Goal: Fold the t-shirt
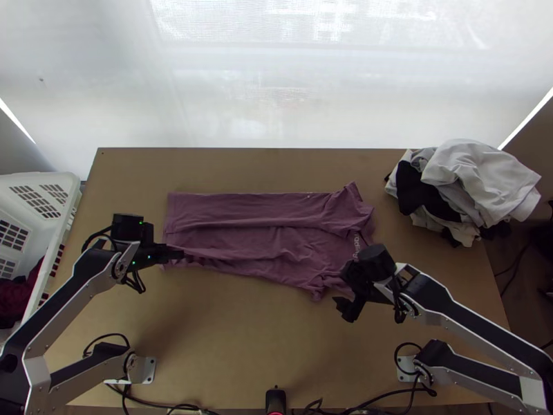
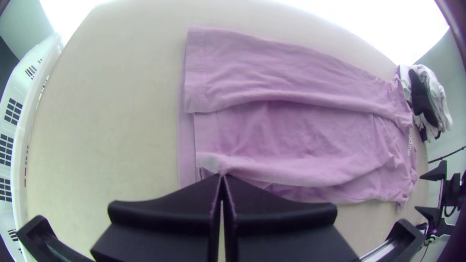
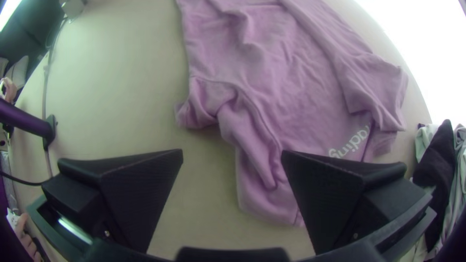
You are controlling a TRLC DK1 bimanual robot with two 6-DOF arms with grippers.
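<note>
The mauve t-shirt [image 1: 276, 242] lies lengthwise across the table, its hem toward the left and its collar with white lettering toward the right. Its far side is folded inward as a long strip. My left gripper [image 1: 181, 254] is at the near hem corner; in the left wrist view the left gripper [image 2: 222, 175] is shut on the shirt's near edge, which is drawn inward in a ridge. By the collar and near sleeve is my right gripper [image 1: 345, 289]; in the right wrist view the right gripper [image 3: 232, 154] stands open above the bunched near sleeve and shoulder.
A white laundry basket [image 1: 66, 200] stands at the table's left edge with dark red cloth inside. At the far right corner is a heap of white, grey and black clothes [image 1: 477, 183]. Bare wood [image 1: 249, 332] lies in front of the shirt.
</note>
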